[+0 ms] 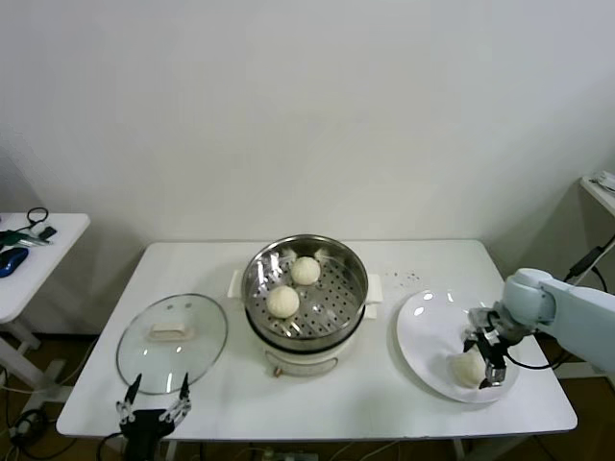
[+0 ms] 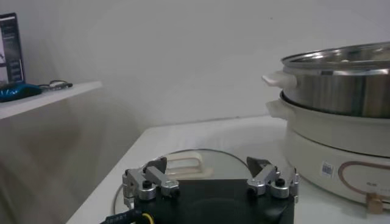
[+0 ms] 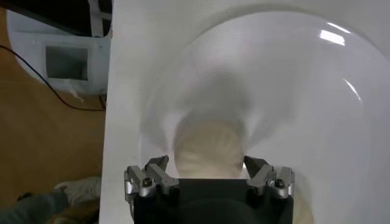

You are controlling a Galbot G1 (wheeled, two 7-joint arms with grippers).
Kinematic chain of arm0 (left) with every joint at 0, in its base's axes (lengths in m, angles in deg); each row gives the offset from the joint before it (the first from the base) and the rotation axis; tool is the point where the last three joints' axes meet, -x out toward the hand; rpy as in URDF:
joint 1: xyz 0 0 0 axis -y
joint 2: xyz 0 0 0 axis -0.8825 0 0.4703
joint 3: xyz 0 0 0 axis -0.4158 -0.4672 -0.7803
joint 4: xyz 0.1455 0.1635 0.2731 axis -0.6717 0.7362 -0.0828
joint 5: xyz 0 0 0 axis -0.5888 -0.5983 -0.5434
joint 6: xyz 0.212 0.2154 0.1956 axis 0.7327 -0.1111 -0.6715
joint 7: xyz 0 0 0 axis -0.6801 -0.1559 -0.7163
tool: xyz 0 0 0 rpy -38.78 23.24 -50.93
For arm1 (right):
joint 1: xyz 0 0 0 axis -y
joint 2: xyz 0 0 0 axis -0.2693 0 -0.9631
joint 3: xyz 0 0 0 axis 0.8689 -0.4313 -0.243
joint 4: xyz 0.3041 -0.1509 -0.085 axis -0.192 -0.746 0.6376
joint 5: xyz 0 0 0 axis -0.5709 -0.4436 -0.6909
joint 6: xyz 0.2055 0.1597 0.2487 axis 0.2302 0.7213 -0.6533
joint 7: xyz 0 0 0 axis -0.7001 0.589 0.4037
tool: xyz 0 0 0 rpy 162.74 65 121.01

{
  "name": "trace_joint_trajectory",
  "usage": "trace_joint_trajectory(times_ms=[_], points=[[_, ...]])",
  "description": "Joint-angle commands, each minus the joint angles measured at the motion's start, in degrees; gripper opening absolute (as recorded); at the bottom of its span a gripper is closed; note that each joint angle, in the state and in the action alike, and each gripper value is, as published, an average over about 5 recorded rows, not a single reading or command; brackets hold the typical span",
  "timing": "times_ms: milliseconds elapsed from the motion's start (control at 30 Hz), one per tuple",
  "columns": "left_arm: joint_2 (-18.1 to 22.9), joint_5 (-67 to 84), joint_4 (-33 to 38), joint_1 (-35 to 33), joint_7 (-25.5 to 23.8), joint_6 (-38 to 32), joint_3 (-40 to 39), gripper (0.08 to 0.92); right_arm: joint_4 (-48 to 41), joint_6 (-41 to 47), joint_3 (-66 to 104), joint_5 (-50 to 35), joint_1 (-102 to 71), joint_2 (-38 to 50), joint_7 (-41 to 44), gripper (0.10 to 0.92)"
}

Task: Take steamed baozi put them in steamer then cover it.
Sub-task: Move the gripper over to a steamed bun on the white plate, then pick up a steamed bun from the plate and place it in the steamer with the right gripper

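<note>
The steamer [image 1: 306, 327] stands at the table's middle with two baozi [image 1: 306, 270] [image 1: 282, 302] on its perforated tray. Two more baozi [image 1: 465, 370] lie on the white plate [image 1: 432, 327] at the right. My right gripper [image 1: 483, 363] is down over one of them, open, with a finger on each side of the bun [image 3: 209, 149]; in the right wrist view the gripper [image 3: 207, 167] straddles it over the plate [image 3: 292, 91]. The glass cover [image 1: 172, 342] rests flat on the table, left of the steamer. My left gripper [image 1: 152, 396] hangs open just before the cover's near edge, holding nothing.
The left wrist view shows the open left gripper [image 2: 207, 169], the cover's handle [image 2: 183, 163] beyond it and the steamer [image 2: 341, 79] to one side. A small side table [image 1: 38, 240] with a blue object [image 1: 12, 259] stands at the left. Another shelf edge [image 1: 601, 187] is at the far right.
</note>
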Motion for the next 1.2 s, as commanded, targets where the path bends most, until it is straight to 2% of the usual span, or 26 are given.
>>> trace_joint_trajectory(times_ms=[33,400,600,933,1200], points=[[0.0,-0.2,-0.1,0.2,0.0,0.0,-0.2,0.823,-1.4,-0.1,1.2,0.8,-1.3,-1.2,0.0,0.815],[-0.2,0.6,-0.4,0.9,0.1,0.2,0.8,0.823,-1.9,-0.5,-1.0,0.6,1.3,-2.2,0.8,0.674],[-0.1,0.6,-0.7,0.7,0.0,0.0,0.4,0.823,-1.4,-3.5,-4.8,0.8,8.5,-3.2,1.2,0.654],[-0.3,0.5,-0.6,0.5,0.0,-0.1,0.4,0.823,-0.8,-25.9,-17.6,6.6,36.2,-14.1,5.1,0.656],[-0.3,0.4,-1.2,0.6,-0.1,-0.4,-0.3,0.823,0.0,-38.2,-17.0,8.9,44.8,-23.6,8.2,0.658]])
